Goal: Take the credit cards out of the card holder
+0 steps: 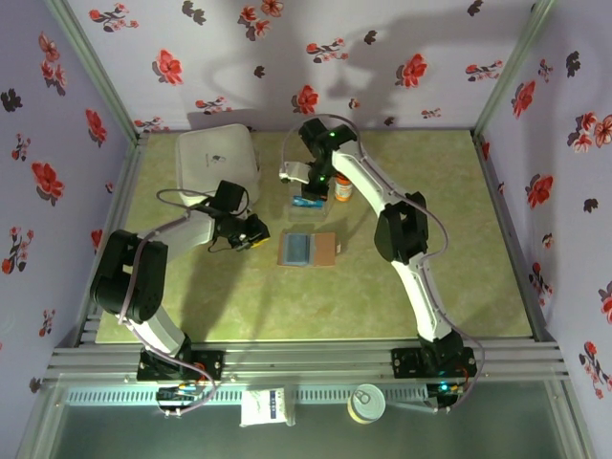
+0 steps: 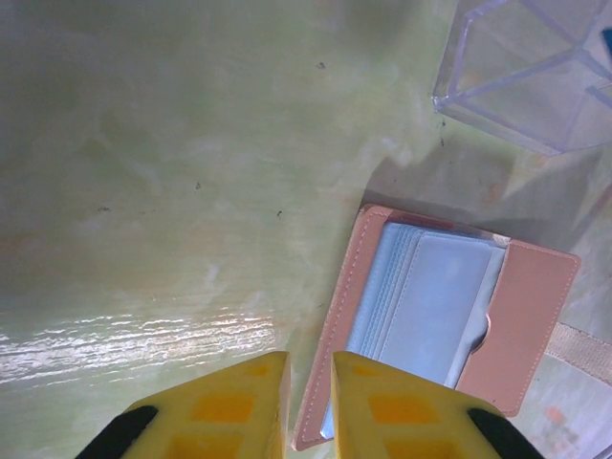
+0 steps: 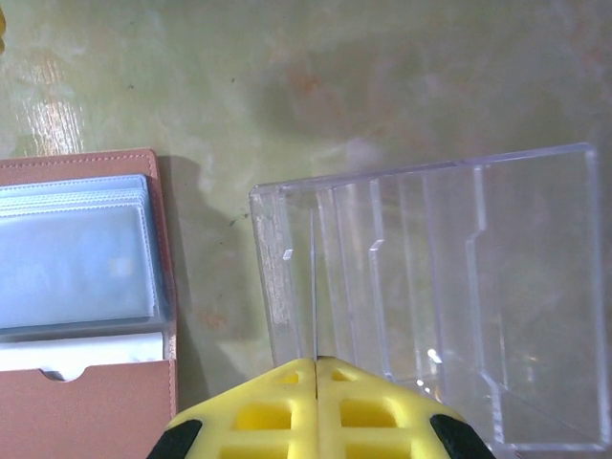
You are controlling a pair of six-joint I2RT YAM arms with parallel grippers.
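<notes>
A: The card holder is seen spread open, laid flat on the table, sleeves facing up.
B: And the left gripper?
A: It is poised just left of the holder, its fingers parted a sliver, with nothing caught between them.
B: The right gripper?
A: Pressed shut just beyond the holder, over the clear plastic box. A teal-blue credit card is pinched there, edge-on.
</notes>
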